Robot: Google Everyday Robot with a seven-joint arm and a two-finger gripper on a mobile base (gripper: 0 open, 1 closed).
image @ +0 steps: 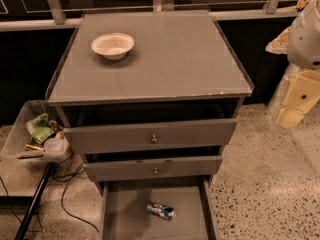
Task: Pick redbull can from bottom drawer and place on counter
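The redbull can (160,211) lies on its side on the floor of the bottom drawer (125,214), which is pulled open at the foot of the cabinet. The counter (175,59) is the grey cabinet top above, with a chipped front edge. My gripper (290,115) hangs at the far right of the view, beside the cabinet's right side, well above the top knobbed drawer. It is well above and to the right of the can and holds nothing that I can see.
A white bowl (113,45) stands on the counter's back left. Two knobbed drawers (154,138) sit slightly open above the bottom drawer. A clear bin (22,134) with snacks stands to the left. Black cables (70,189) trail on the floor.
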